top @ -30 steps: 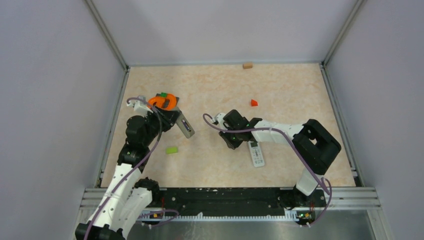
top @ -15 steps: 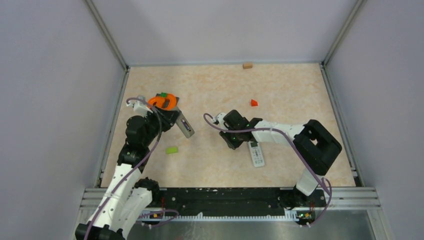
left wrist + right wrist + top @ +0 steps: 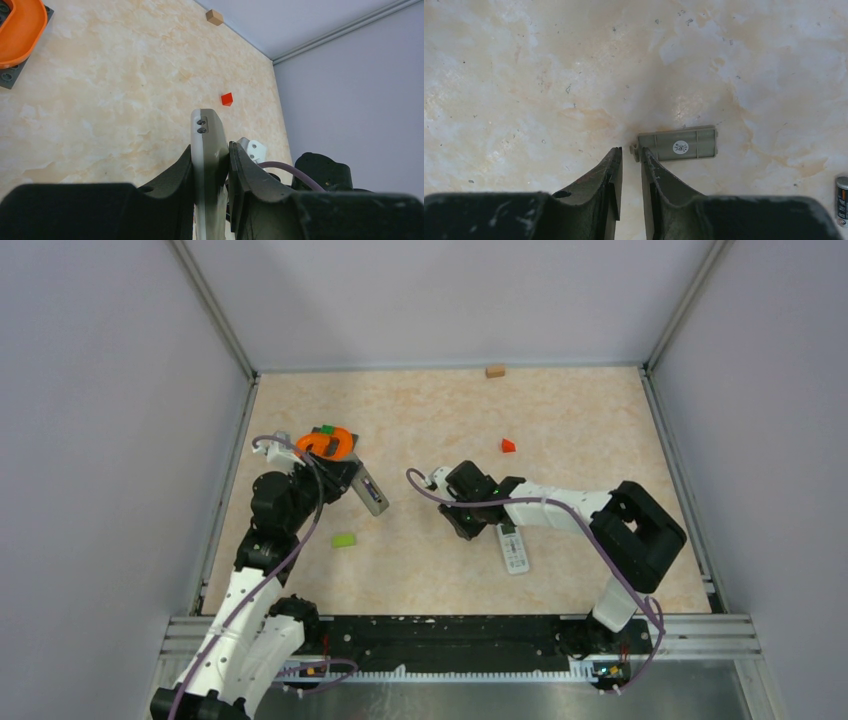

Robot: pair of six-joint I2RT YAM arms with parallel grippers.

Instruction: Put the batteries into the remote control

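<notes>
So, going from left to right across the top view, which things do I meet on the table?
Orange ring, grey remote in the left gripper, white remote. Left out, because they overlap these sideways: green block, tan block, red wedge.

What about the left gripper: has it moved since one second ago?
No. In the top view the left gripper, shut on the grey remote, stays equally far from the green block.

No text legible. Right wrist view, centre-right: grey rectangular plastic cover bears round white sticker, dark print, possibly digits, too small. Lower right edge: dark cylindrical battery, markings blurred.
</notes>
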